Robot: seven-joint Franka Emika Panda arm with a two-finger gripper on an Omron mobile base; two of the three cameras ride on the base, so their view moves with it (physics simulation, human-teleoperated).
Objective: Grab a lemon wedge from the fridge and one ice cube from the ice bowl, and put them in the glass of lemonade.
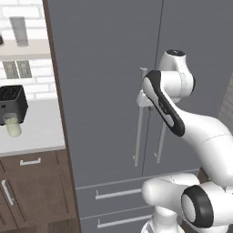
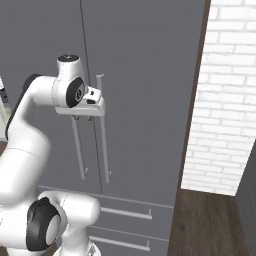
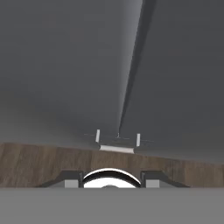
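The grey double-door fridge (image 1: 104, 91) (image 2: 145, 75) (image 3: 65, 65) stands shut right in front of me. Its two long silver handles (image 1: 138, 136) (image 2: 104, 150) flank the door seam. My gripper (image 1: 146, 105) (image 2: 82, 117) (image 3: 111, 179) points downward in front of the handles' upper part, open, its fingertips (image 3: 72, 178) apart with no task object between them. I cannot tell whether it touches a handle. The glass of lemonade (image 1: 12, 125) stands on the counter at the far left. The lemon wedge is hidden behind the shut doors. The ice bowl is out of view.
A black toaster (image 1: 11, 103) sits behind the lemonade on the white counter (image 1: 41, 132), above brown cabinets (image 1: 32, 182). A tall grey glass (image 1: 19, 31) stands on a shelf. Two fridge drawers (image 1: 118, 193) lie below the doors. A white brick wall (image 2: 225, 100) and wooden floor (image 2: 210, 225) are to the right.
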